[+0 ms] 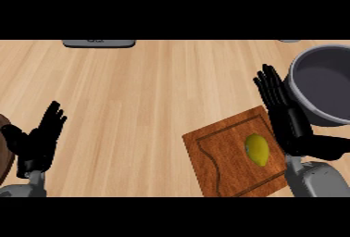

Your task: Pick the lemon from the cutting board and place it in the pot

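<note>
A yellow lemon (257, 149) lies on the brown wooden cutting board (219, 162) at the lower right. The grey pot (327, 83) stands at the right edge, behind the board, and looks hollow and dark inside. My right hand (287, 115) is open, fingers straight and pointing away, just right of the lemon and between it and the pot; it holds nothing. My left hand (40, 136) rests open at the lower left, fingers up.
A grey flat object (99, 43) sits at the counter's far edge, top left. A dark brown round rim (5, 152) shows at the left edge beside my left hand. Bare wooden counter (150, 92) spreads across the middle.
</note>
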Robot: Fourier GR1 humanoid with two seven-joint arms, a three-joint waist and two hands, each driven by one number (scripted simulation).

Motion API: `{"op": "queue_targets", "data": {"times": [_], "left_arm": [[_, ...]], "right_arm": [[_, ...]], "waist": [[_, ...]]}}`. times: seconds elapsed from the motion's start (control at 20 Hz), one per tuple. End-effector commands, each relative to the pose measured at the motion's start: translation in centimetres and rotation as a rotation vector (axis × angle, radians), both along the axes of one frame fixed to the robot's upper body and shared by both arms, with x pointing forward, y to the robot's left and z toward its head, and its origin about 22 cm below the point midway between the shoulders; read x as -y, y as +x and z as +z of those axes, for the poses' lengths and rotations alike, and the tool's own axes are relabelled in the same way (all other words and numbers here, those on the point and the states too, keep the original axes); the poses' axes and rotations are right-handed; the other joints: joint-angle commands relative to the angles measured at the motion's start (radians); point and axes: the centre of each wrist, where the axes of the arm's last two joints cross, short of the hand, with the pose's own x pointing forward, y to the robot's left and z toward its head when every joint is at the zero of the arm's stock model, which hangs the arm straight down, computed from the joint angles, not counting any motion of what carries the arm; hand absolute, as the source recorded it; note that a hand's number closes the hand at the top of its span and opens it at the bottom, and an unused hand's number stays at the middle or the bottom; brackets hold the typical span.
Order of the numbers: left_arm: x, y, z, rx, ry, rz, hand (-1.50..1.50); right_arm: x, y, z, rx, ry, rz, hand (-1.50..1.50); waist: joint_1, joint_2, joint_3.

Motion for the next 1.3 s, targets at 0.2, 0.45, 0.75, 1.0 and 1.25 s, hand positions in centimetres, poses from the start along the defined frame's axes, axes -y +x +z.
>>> {"op": "queue_targets", "data": {"times": [0.2, 0.45, 0.75, 1.0, 1.25], "left_arm": [[3.2, 4.3, 6.8, 0.372, 0.014, -0.108, 0.0], [4.5, 5.1, 8.3, 0.423, -0.03, -0.155, 0.0], [4.9, 5.6, 8.6, 0.444, -0.027, -0.189, 0.0], [5.5, 5.6, 9.0, 0.419, -0.03, -0.194, 0.0], [4.7, 5.3, 7.9, 0.428, -0.044, -0.192, 0.0]], "right_arm": [[6.7, 2.5, 5.6, 0.112, -0.01, 0.416, 1.5], [17.9, 1.8, 5.3, 0.14, -0.43, 0.193, -1.5], [22.0, 1.0, 4.0, 0.343, -0.498, 0.386, -1.5], [24.2, 0.6, 6.4, 0.312, -0.75, 0.434, -1.5], [20.5, 1.7, 6.9, 0.243, -1.001, 0.521, -1.5]], "waist": [[0.02, 0.007, 0.036], [0.021, 0.02, 0.037], [0.039, 0.016, 0.034], [0.034, 0.009, 0.031], [0.03, 0.005, 0.029]]}}
